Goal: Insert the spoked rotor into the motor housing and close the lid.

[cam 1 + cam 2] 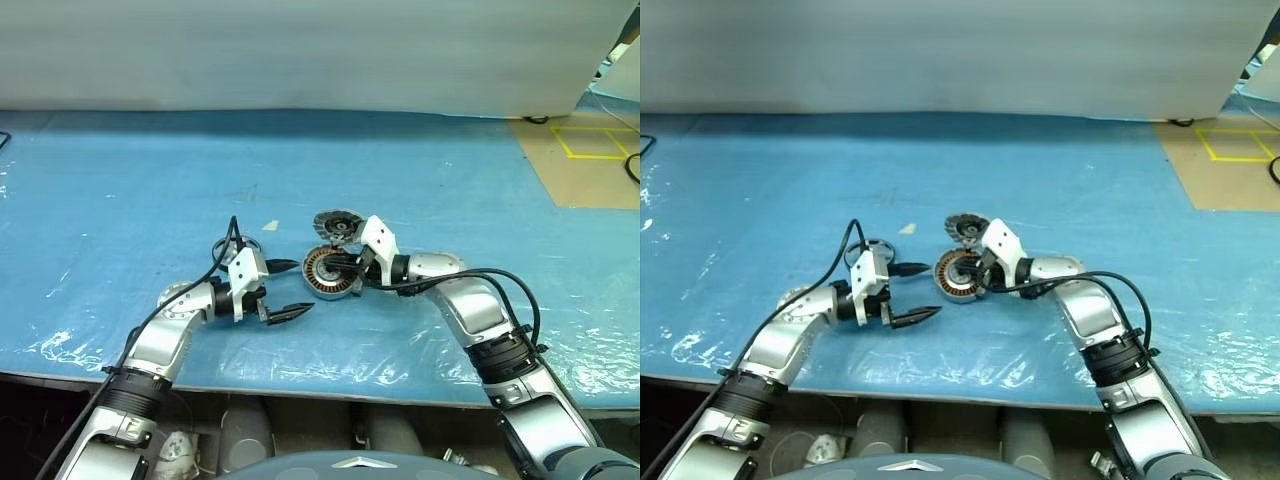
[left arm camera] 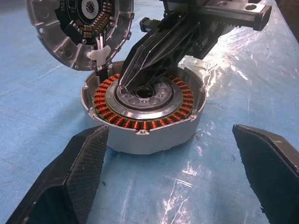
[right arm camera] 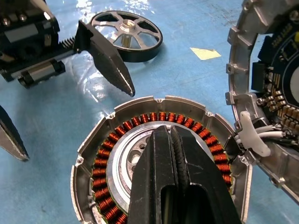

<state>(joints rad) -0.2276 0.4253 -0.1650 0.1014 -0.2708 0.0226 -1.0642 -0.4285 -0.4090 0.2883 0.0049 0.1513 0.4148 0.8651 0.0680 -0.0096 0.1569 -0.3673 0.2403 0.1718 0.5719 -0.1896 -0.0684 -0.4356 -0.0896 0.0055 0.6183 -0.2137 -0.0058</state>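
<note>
- Our right arm reaches in from the right with the forearm bent inward, so that our right tool (image 1: 343,268) points left and slightly down onto the housing (image 1: 327,274).
- Its two fingers are pressed flat together, holding nothing; in the right wrist view their tips rest over the silver hub inside the ring of copper windings.
- Our left arm comes in from the left, wrist turned so that our left tool (image 1: 290,289) points right toward the housing, just short of it.
- Its fingers stand spread wide and empty, one beside the housing and the other nearer us; in the left wrist view they frame the housing without touching it.
- We count one housing, lying open side up on the blue worktop (image 1: 120,190) between the two tools.
- We count one lid (image 1: 337,226), tilted up just behind the housing; the left wrist view shows a circuit board on its inner face and white wires running from it to the housing's rim.
- We count one rotor (image 3: 126,34), dark-rimmed with silver spokes, lying flat on the worktop behind the left tool, apart from the housing.
</note>
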